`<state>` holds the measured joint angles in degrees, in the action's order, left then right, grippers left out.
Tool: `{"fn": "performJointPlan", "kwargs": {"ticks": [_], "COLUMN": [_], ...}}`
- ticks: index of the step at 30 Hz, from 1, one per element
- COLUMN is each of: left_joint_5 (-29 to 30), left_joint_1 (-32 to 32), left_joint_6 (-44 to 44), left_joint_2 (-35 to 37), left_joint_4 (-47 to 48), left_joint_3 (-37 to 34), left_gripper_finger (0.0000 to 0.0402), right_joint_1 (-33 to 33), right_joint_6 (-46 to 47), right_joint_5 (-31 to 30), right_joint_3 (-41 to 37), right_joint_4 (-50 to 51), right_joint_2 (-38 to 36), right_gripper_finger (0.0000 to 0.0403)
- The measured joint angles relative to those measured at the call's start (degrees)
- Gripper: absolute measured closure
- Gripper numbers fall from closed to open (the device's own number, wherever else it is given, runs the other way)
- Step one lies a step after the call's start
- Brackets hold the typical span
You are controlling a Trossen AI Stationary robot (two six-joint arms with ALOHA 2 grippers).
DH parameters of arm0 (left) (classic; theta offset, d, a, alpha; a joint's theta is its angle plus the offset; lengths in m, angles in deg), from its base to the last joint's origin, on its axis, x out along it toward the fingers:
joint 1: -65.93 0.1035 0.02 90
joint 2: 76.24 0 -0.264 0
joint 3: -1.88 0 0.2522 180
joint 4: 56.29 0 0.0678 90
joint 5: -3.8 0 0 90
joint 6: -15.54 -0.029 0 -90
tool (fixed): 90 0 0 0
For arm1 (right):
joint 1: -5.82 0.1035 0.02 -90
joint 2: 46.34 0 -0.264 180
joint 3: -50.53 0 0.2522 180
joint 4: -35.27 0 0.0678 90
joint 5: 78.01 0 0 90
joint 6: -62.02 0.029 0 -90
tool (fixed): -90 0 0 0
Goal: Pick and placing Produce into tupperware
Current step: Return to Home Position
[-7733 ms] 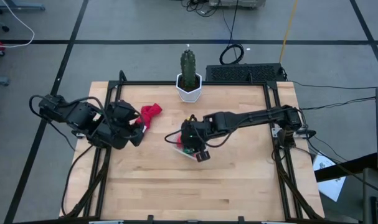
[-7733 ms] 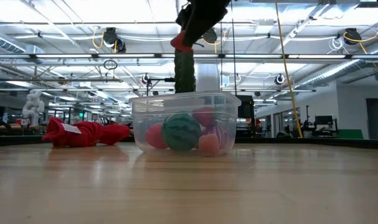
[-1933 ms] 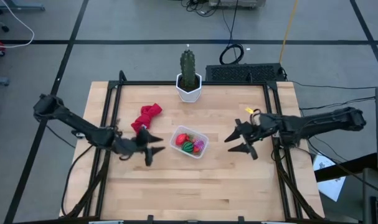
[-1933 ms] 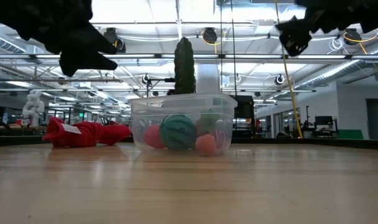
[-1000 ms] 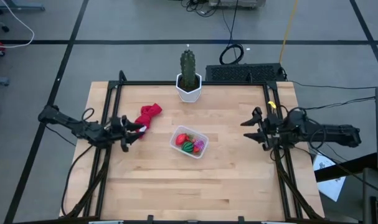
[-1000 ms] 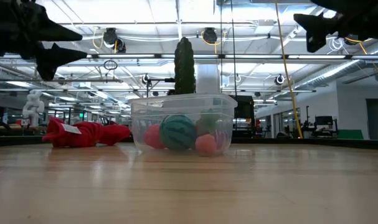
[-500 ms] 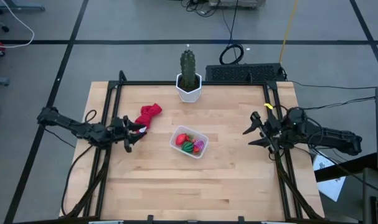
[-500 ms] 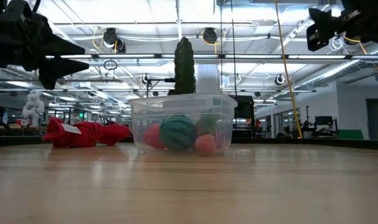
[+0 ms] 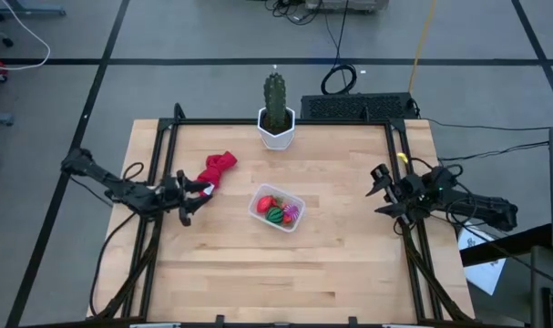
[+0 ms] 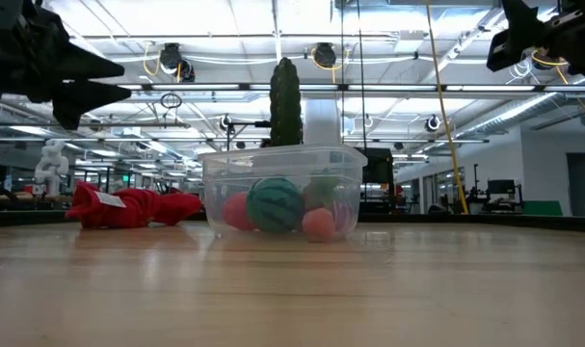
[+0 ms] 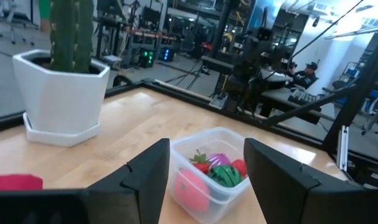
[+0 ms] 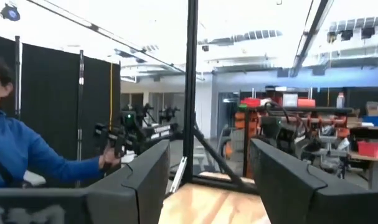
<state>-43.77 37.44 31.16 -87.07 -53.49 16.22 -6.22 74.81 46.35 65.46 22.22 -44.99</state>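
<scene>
wooden tabletop (image 9: 258,273) under me holds the clear tupperware (image 9: 255,204) near its middle. the produce (image 9: 276,212) sits inside it: a green striped ball (image 10: 276,203), red and pink pieces, something purple. i see no loose fruit on the boards, so i judge the filling done. my left claw (image 9: 190,198) hangs by the left rail, near the red cloth (image 9: 217,167), fingers spread wide and holding nothing. my right claw (image 9: 377,189) hangs at the right rail, spread the same and empty. both sit well apart from the tub, which suits parking at home. the cactus (image 9: 275,94) in its white pot (image 9: 276,128) stands at the far edge, no part of this job.
</scene>
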Motion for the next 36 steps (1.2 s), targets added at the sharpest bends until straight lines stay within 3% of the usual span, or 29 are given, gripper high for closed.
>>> {"fn": "performJointPlan", "kwargs": {"ticks": [7, 18, 30, 36], "left_joint_5": [-0.4, -0.4, 1.6, 9.8], "left_joint_1": [-0.5, -0.5, -0.5, -0.4], "left_joint_6": [-4.6, -3.9, 9.7, 23.0], "left_joint_2": [0.0, 0.0, -3.7, -10.5], "left_joint_4": [-3.3, -7.4, -5.2, 2.0], "left_joint_3": [0.0, 0.0, 0.1, 0.1], "left_gripper_finger": [0.0192, 0.0192, 0.0192, 0.0192], "right_joint_1": [0.0, 0.0, 0.0, 0.0], "right_joint_6": [-0.5, -0.9, 1.4, -3.1], "right_joint_5": [0.0, 0.3, 1.4, -3.6], "right_joint_3": [-0.2, -0.3, -0.3, -0.3], "right_joint_4": [2.6, 3.4, 14.0, 21.7], "right_joint_2": [-0.8, -0.8, -0.8, -0.4], "right_gripper_finger": [0.0193, 0.0193, 0.0193, 0.0193]}}
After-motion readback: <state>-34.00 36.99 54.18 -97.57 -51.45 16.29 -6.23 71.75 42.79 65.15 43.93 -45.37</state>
